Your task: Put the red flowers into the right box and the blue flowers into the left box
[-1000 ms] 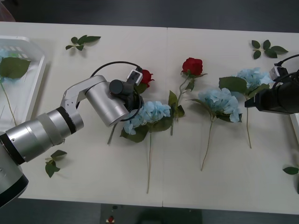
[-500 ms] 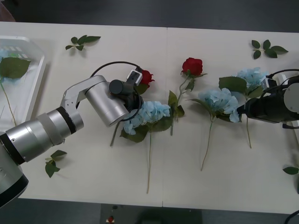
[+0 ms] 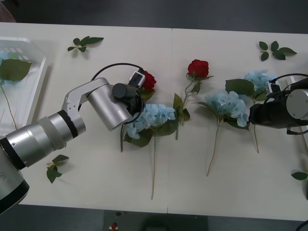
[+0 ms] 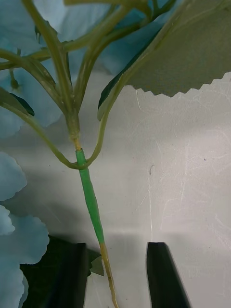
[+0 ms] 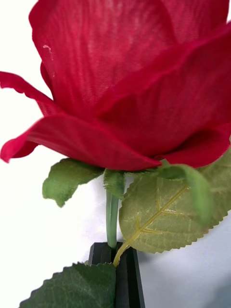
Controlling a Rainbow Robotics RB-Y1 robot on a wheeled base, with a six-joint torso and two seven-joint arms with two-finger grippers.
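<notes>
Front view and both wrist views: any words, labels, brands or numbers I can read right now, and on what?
None can be read.
The left box carries faint marks, too small to read.
The white part on the left arm's wrist, by the red rose, shows no readable print.

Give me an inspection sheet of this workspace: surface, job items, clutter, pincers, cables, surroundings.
Surface: white table, seam down the middle.
Job's things: left box at the table's left edge, holding a blue flower with a leaf. One red rose in the left pincer; a second red rose lying mid-table. Three blue flowers on the table.
Clutter: loose leaf sprigs at.
Pincers: left pincer shut on the rose stem just below the bloom. Right pincer open, straddling a blue flower's stem.
Cables: black cable looping over the left wrist.
Surroundings: dark floor beyond the table.
</notes>
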